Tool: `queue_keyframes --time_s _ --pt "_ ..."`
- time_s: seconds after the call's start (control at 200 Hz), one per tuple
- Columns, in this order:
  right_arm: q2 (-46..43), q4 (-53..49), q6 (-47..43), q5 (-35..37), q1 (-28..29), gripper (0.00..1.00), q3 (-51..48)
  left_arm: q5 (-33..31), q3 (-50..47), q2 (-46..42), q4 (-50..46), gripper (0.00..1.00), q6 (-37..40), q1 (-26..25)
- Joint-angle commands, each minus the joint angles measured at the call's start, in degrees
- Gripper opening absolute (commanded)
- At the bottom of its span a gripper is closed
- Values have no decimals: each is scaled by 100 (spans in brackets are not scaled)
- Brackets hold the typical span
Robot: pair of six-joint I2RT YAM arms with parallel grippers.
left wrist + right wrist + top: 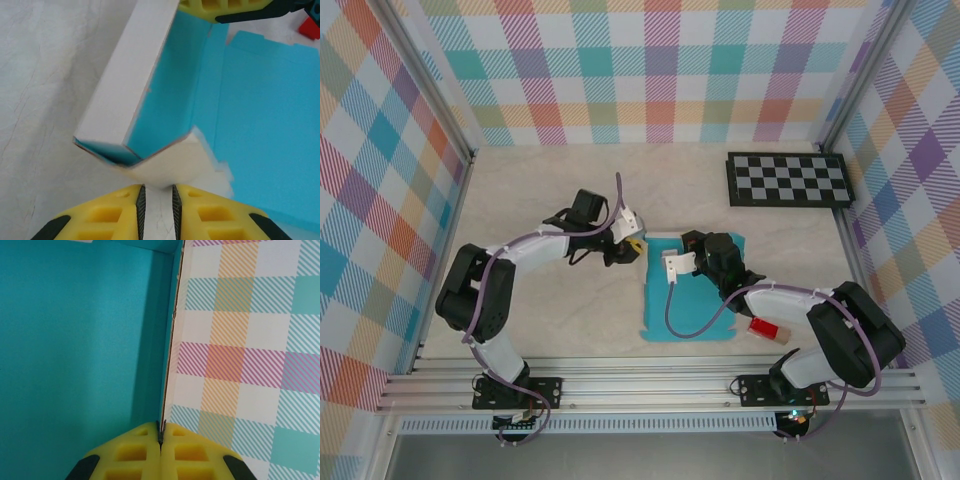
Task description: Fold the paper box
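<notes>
The paper box (695, 300) is showing one teal face and one white face; the checkerboard (788, 180) is showing black and white squares.

The top camera sits above and behind the arm bases (515, 390) and looks steeply down, far enough off to take in the whole table (550, 190), the plaid walls (660, 70) and the paper box (695, 300) in the middle. The left wrist camera rides close behind the left gripper (157, 192), facing down at a raised corner of the box, and the right wrist camera rides as close behind the right gripper (161, 434), looking along a raised panel toward a wall. All three share the box.
</notes>
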Motion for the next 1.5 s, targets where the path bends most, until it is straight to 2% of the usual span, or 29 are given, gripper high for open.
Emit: queue_keyframes --time_s 0.0,0.215,0.325,0.82,1.115,1.495 --pt "-97 -220 -16 -233 58 0 -122 -117 -265 -185 992 25 -728 -189" --pt "-350 -314 122 -151 71 0 -159 -589 -673 -333 1651 30 -1614 -452" --pt "-398 -332 129 -125 95 0 -178 -807 -800 -334 1855 40 -1959 -507" --pt "-521 -364 243 -40 197 0 -190 -1489 -926 -194 2515 44 -3410 -750" --pt "-595 -361 270 -29 203 0 -192 -1941 -1149 -114 2806 47 -3719 -936" --pt "-845 -463 226 181 427 0 -373 -3224 -1433 -228 3392 43 -3958 -1348"
